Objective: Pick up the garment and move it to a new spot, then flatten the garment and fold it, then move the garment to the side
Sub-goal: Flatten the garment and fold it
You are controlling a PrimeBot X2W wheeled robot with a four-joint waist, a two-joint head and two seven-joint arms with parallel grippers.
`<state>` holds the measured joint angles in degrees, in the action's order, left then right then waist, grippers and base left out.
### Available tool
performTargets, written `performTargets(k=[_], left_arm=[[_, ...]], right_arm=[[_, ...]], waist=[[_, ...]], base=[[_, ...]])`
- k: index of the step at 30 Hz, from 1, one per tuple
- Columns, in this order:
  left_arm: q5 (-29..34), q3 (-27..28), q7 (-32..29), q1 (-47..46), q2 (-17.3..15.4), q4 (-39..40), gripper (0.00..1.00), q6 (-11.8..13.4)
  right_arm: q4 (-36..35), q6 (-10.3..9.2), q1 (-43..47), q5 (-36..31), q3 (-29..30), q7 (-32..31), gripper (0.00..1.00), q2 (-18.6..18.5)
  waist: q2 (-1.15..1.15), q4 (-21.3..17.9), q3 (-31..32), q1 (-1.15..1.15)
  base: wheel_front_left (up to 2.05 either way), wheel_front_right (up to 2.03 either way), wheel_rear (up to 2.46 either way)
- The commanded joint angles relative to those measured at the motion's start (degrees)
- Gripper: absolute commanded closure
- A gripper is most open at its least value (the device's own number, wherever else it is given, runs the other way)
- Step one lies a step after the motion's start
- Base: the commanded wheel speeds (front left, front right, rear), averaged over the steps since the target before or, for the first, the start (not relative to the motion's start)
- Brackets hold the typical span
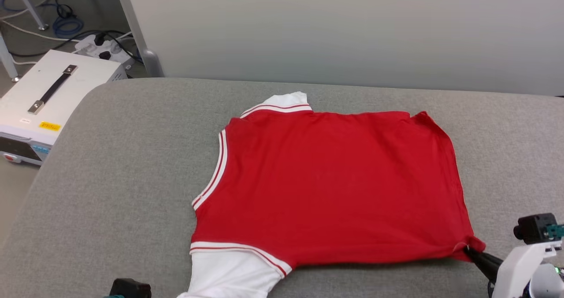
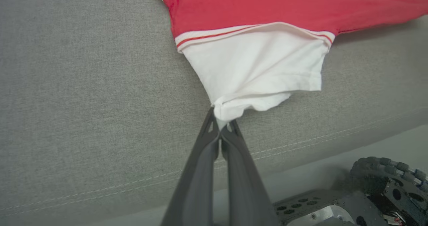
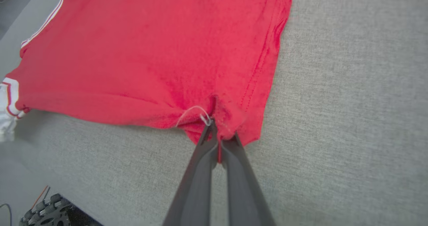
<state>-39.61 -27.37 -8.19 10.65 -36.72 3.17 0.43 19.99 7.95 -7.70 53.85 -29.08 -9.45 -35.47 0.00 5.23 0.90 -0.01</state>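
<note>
The garment (image 1: 326, 188) is a red jersey with white sleeves and striped trim, spread plain side up on the grey padded table (image 1: 119, 165). In the left wrist view my left gripper (image 2: 221, 121) is shut on the bunched tip of the near white sleeve (image 2: 257, 69). My right gripper (image 3: 219, 132) is shut on the red hem corner (image 3: 220, 119), where a loose white thread shows. In the head view that right gripper (image 1: 470, 248) pinches the garment's near right corner. The lettering is hidden.
A white box with a black strap handle (image 1: 48, 99) stands off the table's left end, with cables and a power strip (image 1: 99, 46) behind it. A pale wall panel (image 1: 352, 29) runs along the far side. The table's near edge seam (image 2: 100, 189) lies close behind my left gripper.
</note>
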Motion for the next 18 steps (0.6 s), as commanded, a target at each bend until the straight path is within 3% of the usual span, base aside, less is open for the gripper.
performTargets(k=[1,11,18], left_arm=[[-0.9,-0.1,-0.7,1.6,-1.0,1.3,1.0,-0.5],[-3.8,-2.1,-4.4,6.1,-3.7,6.6,1.0,-2.2],[-6.5,-2.5,-6.7,7.4,-5.6,9.9,1.0,-4.0]], right_arm=[[-0.6,-0.46,2.2,0.9,0.9,-1.0,1.0,-0.6],[-4.8,-0.46,15.2,3.3,9.9,-11.6,1.0,-1.4],[-12.7,-0.46,22.9,1.4,17.4,-17.3,1.0,-0.3]], waist=[[0.0,0.6,0.9,0.01],[0.0,1.1,2.4,0.01],[0.0,0.7,2.2,0.01]], base=[[0.0,0.0,0.0],[0.0,0.0,0.0],[0.0,0.0,0.0]])
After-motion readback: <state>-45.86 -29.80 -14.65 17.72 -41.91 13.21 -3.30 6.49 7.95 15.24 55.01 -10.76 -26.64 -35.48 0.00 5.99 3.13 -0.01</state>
